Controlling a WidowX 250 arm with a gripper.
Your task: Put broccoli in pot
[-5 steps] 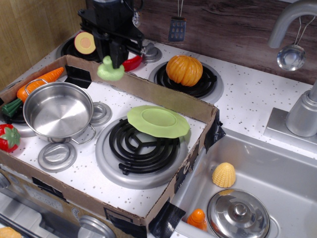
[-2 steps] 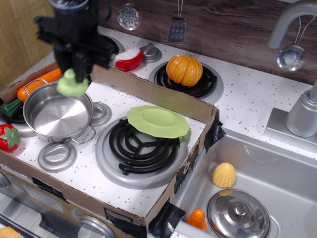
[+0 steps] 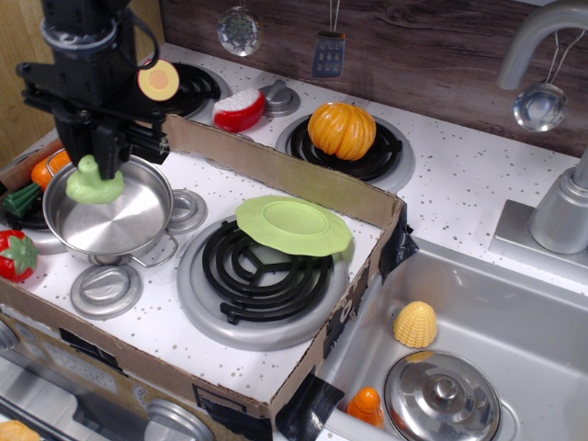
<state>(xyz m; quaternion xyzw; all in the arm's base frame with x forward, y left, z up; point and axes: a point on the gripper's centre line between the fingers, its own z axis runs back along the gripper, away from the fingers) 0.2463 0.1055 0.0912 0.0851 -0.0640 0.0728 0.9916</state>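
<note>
The pale-green broccoli point(image 3: 94, 186) hangs stem-up from my black gripper point(image 3: 93, 165), which is shut on it. It is held just above the back-left part of the shiny steel pot point(image 3: 124, 227), over the pot's rim and inside. The pot stands upright on the left of the stove top with nothing lying in it. My arm rises from the gripper to the top left and hides part of the carrot behind the pot.
A light-green plate point(image 3: 294, 225) lies on the front burner. A cardboard wall point(image 3: 276, 175) frames the stove top. A carrot point(image 3: 46, 170) and a strawberry point(image 3: 14, 254) lie left of the pot. A pumpkin point(image 3: 342, 130) sits behind, corn point(image 3: 415, 323) and a steel lid point(image 3: 443, 395) in the sink.
My gripper has carried the broccoli from behind the cardboard wall leftward and down, to just above the pot's back-left edge. The pot and plate have not moved.
</note>
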